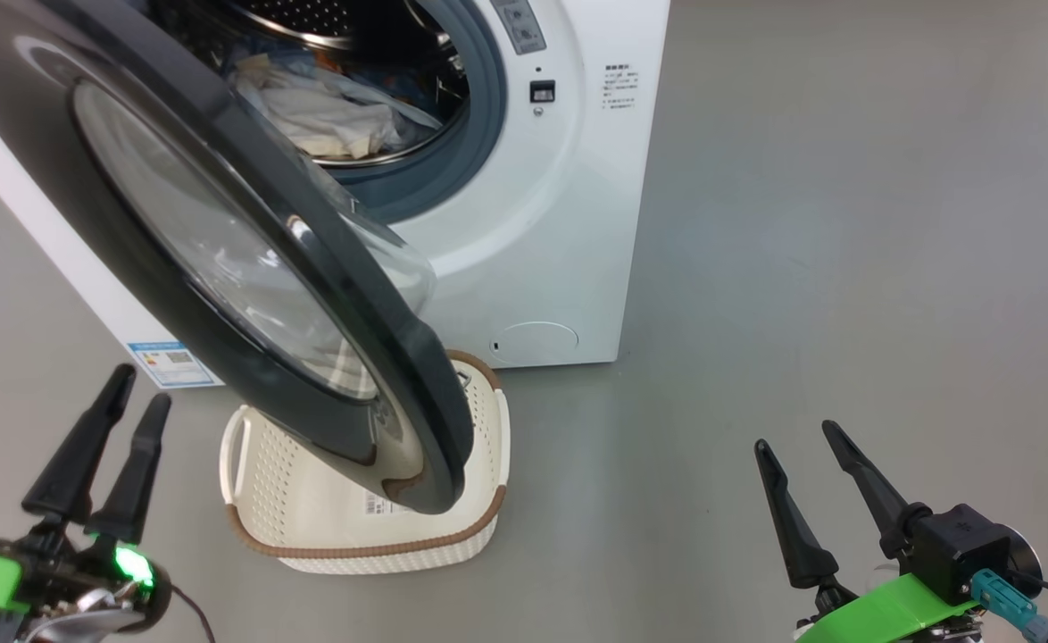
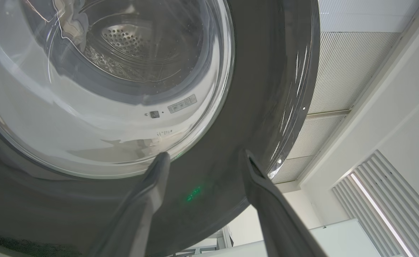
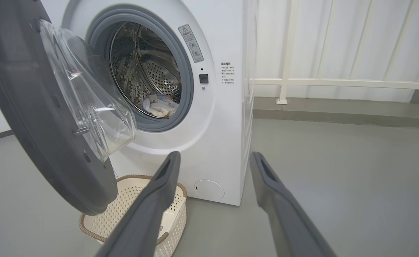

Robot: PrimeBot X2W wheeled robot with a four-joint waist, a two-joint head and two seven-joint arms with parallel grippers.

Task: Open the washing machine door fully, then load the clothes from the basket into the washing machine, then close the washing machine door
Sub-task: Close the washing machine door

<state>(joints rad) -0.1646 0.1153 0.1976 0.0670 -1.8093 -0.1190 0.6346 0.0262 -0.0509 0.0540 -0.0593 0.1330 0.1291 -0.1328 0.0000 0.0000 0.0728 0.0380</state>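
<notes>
Hovering lowest in the head view, the left end effector [image 1: 141,386] and the right end effector [image 1: 794,435] both have their fingers spread apart, and neither holds anything. In the left wrist view the left fingers point up at the outer face of the washing machine door [image 1: 220,259], close to its black ring; I cannot tell whether they touch it.

Just beyond, the basket [image 1: 363,549] sits on the floor [image 1: 801,268] under the door's free edge and looks empty apart from its label. The door stands partly swung out over it. Farther back, inside the drum of the washing machine [image 1: 542,223], lie the clothes [image 1: 328,112] in a pale crumpled heap, so closing the door is probably what remains.

The door should behave as a stiff, fairly weighty hinged panel. Its glossy ring looks slippery, so a pinch would likely slide. A flat push on the ring near the free edge, well away from the hinge, seems best. The bulging glass is better left alone. The basket rim beneath may sit close to the door's swing.
</notes>
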